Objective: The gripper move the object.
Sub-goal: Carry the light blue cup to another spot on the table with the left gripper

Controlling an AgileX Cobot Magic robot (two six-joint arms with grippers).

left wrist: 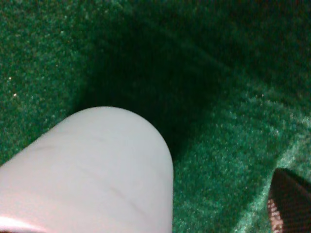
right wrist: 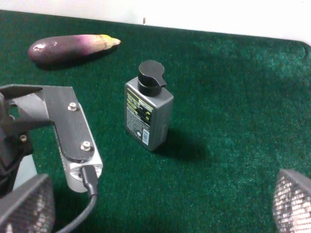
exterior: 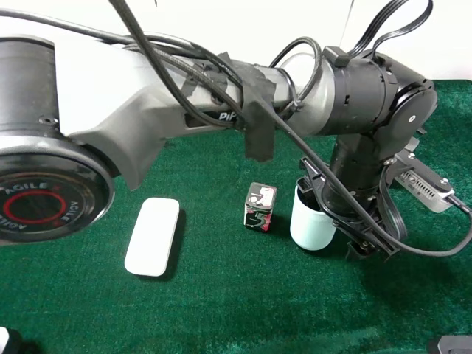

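Note:
The pale blue-green cup (exterior: 311, 223) stands upright on the green cloth, right of centre in the exterior high view. The big grey arm reaches across from the left, and its black left gripper (exterior: 335, 220) is down at the cup, with one dark finger at the rim's far side and the other low to its right. In the left wrist view the cup (left wrist: 97, 170) fills the near side. One finger (left wrist: 289, 204) shows apart from it, with cloth between; the other finger is hidden. The right gripper (right wrist: 160, 208) is open and empty.
A small black box (exterior: 259, 206) stands just left of the cup. A flat white oblong case (exterior: 153, 236) lies further left. The right wrist view shows a grey bottle (right wrist: 148, 111), an eggplant (right wrist: 68, 46) near the cloth's far edge, and the left arm's camera bracket (right wrist: 73, 138).

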